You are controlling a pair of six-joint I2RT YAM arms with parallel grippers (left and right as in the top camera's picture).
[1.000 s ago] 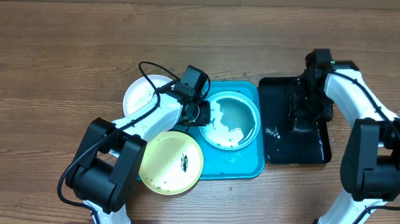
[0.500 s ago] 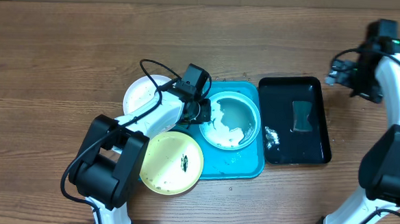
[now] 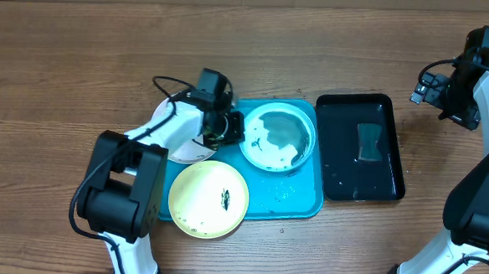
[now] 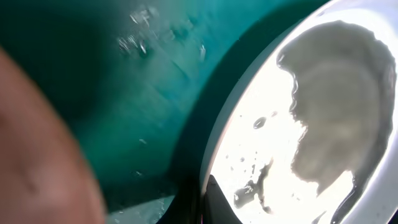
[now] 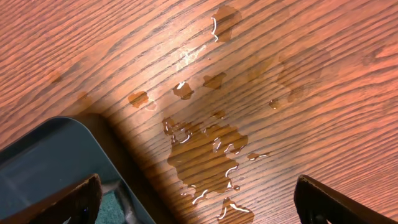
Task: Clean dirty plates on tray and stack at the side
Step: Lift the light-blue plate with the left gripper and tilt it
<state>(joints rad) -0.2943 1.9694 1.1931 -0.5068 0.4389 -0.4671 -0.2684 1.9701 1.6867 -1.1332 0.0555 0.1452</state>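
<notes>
No text, label, brand, number or sign can be read in any of the 3 views. In the overhead view the turquoise tray point(image 3: 295, 203), the mint-green plate point(image 3: 280, 139) and the yellow plate point(image 3: 208, 198) on it, the white plate point(image 3: 181, 152) at its left edge and the black tray point(image 3: 343, 171) to its right all show plain, unmarked surfaces, except for a small dark mark on the yellow plate. The left wrist view is too blurred to make out any mark. The right wrist view shows only wet wood grain of the table point(image 5: 280, 74) and a corner of the black tray.
</notes>
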